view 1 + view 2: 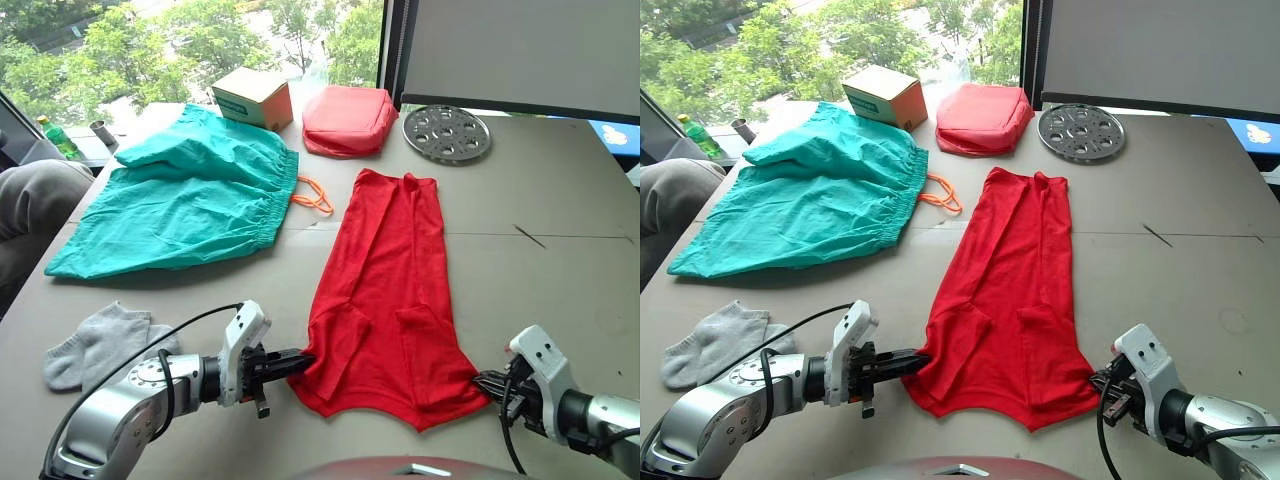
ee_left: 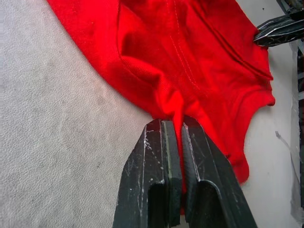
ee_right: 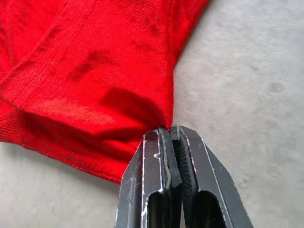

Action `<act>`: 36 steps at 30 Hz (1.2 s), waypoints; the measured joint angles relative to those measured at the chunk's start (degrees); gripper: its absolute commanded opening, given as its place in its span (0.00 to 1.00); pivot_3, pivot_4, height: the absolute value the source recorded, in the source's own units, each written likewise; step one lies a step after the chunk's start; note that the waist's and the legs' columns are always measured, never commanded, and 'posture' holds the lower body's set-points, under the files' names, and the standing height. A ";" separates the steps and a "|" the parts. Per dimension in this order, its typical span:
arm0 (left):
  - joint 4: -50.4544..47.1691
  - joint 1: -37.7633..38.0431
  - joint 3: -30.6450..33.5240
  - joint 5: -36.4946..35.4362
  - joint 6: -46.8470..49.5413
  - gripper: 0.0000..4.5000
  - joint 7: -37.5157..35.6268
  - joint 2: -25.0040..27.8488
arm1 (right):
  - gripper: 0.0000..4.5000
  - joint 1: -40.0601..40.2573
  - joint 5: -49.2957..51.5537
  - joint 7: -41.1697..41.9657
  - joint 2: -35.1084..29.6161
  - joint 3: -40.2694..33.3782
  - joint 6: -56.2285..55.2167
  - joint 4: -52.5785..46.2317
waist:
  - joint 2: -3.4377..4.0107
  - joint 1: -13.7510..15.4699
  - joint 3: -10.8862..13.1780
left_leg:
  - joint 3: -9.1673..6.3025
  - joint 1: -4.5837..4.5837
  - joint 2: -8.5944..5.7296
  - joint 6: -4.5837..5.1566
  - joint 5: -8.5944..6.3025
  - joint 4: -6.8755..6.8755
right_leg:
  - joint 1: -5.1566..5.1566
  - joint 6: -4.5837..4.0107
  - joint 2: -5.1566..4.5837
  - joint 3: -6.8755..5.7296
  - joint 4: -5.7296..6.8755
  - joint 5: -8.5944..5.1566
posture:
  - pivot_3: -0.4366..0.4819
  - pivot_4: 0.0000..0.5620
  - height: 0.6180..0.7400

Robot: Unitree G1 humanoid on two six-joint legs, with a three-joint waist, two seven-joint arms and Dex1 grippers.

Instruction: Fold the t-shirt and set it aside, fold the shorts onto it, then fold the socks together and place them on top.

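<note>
The red t-shirt [image 1: 385, 290] lies lengthwise on the table, sleeves folded in, its collar end nearest me. My left gripper [image 1: 297, 362] is shut on the shirt's near left corner, red cloth pinched between its fingers [image 2: 164, 156]. At the near right corner, my right gripper [image 1: 484, 382] is shut on the shirt's edge [image 3: 161, 114]. The teal shorts [image 1: 190, 195] lie spread at the far left, their orange drawstring [image 1: 315, 195] trailing toward the shirt. The grey socks [image 1: 100, 343] rest side by side near the front left, beside my left arm.
A salmon-red zipped pouch [image 1: 348, 120], a cardboard box [image 1: 254, 97] and a round perforated metal plate [image 1: 446, 132] line the table's far side. A person's knee [image 1: 35, 195] shows at the left edge. Bare grey tabletop [image 1: 550, 260] stretches right of the shirt.
</note>
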 measured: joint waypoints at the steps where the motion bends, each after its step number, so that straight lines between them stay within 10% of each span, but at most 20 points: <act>1: -0.27 -0.08 0.00 -0.34 0.38 0.02 0.33 -0.18 | 0.00 0.39 -0.07 0.35 -0.50 -0.95 -0.47 0.71 | -0.02 0.00 0.01 | 0.00 0.00 0.00 0.00 0.00 0.00 | 0.00 0.00 0.00 0.00 0.00 0.00 | 0.48 0.27 0.99; 8: -3.11 0.03 0.99 -2.55 3.04 0.01 4.16 -1.60 | 0.07 2.00 -1.24 2.55 -2.92 -3.84 -4.11 4.17 | -0.12 -0.14 0.14 | 0.00 0.02 -0.01 0.00 0.00 0.01 | 0.00 0.00 -0.01 -0.04 0.04 0.00 | 0.48 0.27 0.99; 15: -3.46 2.93 8.11 -2.73 -2.10 0.57 -2.82 2.90 | 0.65 7.14 -5.03 12.34 -4.98 -1.74 -20.64 3.82 | 0.19 -0.08 0.40 | -0.02 0.01 -0.01 0.00 0.00 -0.01 | -0.01 0.00 -0.03 -0.08 0.01 0.00 | 0.48 0.27 0.99; 27: 10.67 3.02 4.82 15.25 -36.99 0.57 -25.96 8.43 | 0.65 14.35 -23.30 32.18 -9.69 -8.74 -66.98 22.81 | 0.26 -0.16 0.46 | 0.02 0.03 0.01 0.00 0.00 -0.01 | -0.01 0.00 -0.04 -0.10 -0.06 0.00 | 0.48 0.27 0.99; 36: 14.11 -0.34 2.39 15.26 -38.96 0.57 -26.46 6.34 | 0.65 10.68 -19.51 32.39 -8.82 -5.89 -62.61 21.54 | 0.12 -0.04 0.42 | 0.02 0.06 0.01 0.01 0.01 0.02 | 0.00 0.00 -0.04 -0.10 0.08 0.00 | 0.48 0.27 0.99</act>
